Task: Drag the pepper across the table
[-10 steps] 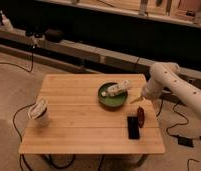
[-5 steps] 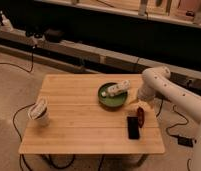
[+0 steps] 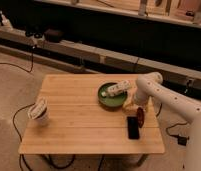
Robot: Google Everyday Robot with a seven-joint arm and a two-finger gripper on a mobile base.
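The pepper, small and dark red, lies on the light wooden table near its right edge, just right of a flat black phone. My white arm reaches in from the right, bends at the elbow and comes down to the gripper. The gripper is low over the table, between the green plate and the phone, just up and left of the pepper. I cannot see whether it touches the pepper.
A green plate holding a white object sits left of the gripper. A crumpled white cup stands at the left side. Cables lie on the floor around the table, and a low ledge runs behind it.
The arm has swung left over the table and the gripper has come down closer to the pepper and phone. The pepper, phone, plate and cup have not moved.
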